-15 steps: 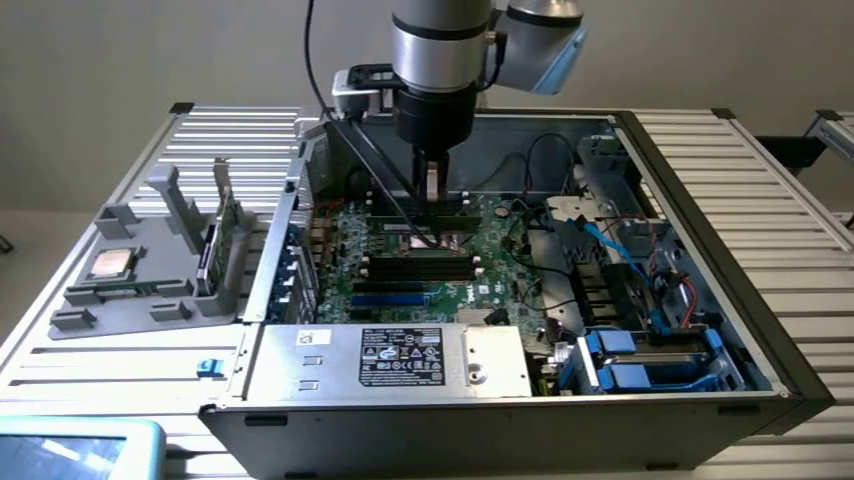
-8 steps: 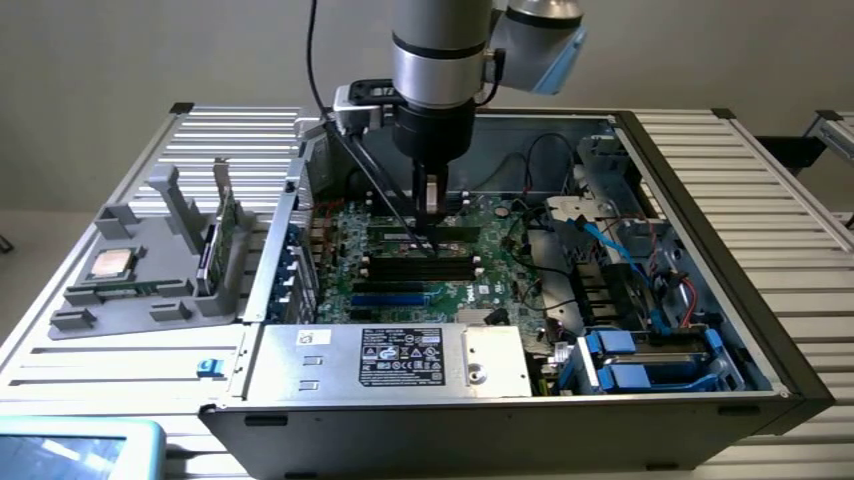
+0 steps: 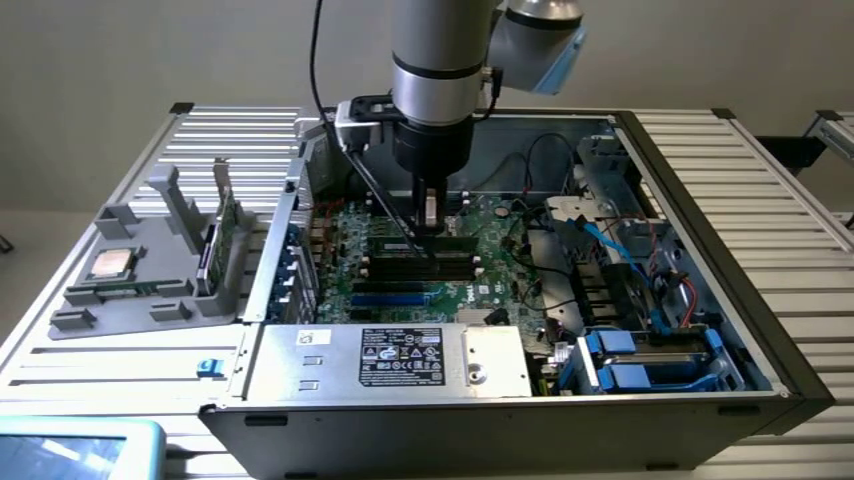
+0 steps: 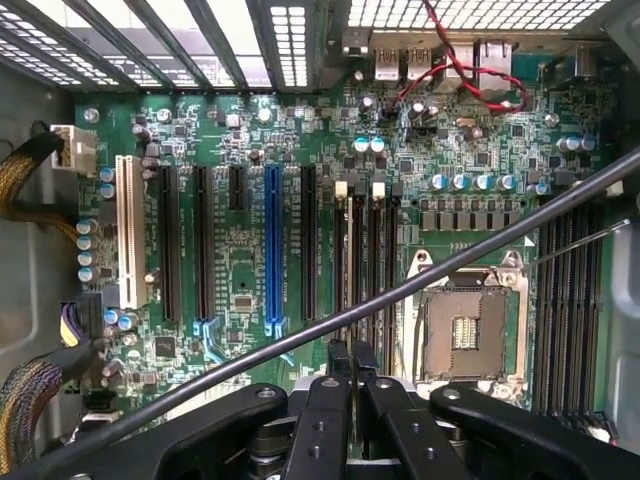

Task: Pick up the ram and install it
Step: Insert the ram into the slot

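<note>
Ribbed worktop (image 3: 747, 200) carries one open computer case (image 3: 507, 420). Deeper inside the case, one gripper (image 3: 434, 232) is clenched on what appears to be the ram (image 3: 454, 243), directly over four black memory slots (image 4: 378, 260). The upright hold is judged to match slot alignment.

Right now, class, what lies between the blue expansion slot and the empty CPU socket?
In the wrist view, one black expansion slot, then a bank of black memory slots.
</note>
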Robot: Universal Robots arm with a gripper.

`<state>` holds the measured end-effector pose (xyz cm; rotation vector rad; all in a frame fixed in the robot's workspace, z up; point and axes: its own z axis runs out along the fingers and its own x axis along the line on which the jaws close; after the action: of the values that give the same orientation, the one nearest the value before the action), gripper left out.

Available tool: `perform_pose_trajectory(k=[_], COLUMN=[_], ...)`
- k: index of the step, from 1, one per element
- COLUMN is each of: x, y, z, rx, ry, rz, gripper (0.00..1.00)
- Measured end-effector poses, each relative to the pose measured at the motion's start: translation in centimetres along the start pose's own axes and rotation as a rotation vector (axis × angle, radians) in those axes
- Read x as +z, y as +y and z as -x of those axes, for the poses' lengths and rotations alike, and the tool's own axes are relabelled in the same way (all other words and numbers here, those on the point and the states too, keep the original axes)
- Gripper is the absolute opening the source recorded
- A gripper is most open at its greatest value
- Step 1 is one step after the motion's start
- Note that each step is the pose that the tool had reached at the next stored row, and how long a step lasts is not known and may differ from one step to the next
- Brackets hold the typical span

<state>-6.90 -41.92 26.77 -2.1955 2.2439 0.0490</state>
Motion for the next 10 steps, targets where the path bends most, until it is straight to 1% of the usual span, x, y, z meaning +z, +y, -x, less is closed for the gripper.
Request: perform_pose_trajectory(k=[10], x=[1.80], y=[-0.04], z=[0.0], rx=[0.007], ry=[0.0000], rz=[-0.0001], gripper=[0.11])
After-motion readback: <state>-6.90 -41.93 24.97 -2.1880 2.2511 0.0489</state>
